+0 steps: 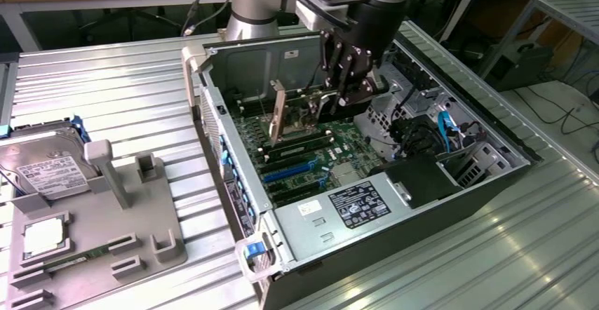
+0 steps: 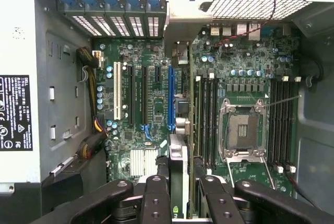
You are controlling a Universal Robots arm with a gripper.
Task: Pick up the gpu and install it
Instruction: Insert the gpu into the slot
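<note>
My gripper (image 1: 339, 98) hangs inside the open computer case (image 1: 309, 243), shut on the gpu (image 1: 301, 108). The card stands on edge above the green motherboard (image 1: 323, 159), with its metal bracket (image 1: 277, 113) toward the case's slotted rear wall. In the wrist view the gpu (image 2: 180, 156) appears edge-on between my black fingers (image 2: 155, 198). Its silver bracket (image 2: 180, 23) points toward the rear slot openings. The card hangs in the air above the slots; it is not yet seated.
The empty CPU socket (image 2: 241, 130) and memory slots (image 2: 206, 119) lie close beside the card. Cables and a drive cage (image 1: 440, 142) fill the case's far side. On the exterior view's left, a grey fixture (image 1: 112, 219) holds a hard drive (image 1: 47, 166), a CPU (image 1: 42, 236) and a RAM stick (image 1: 75, 257).
</note>
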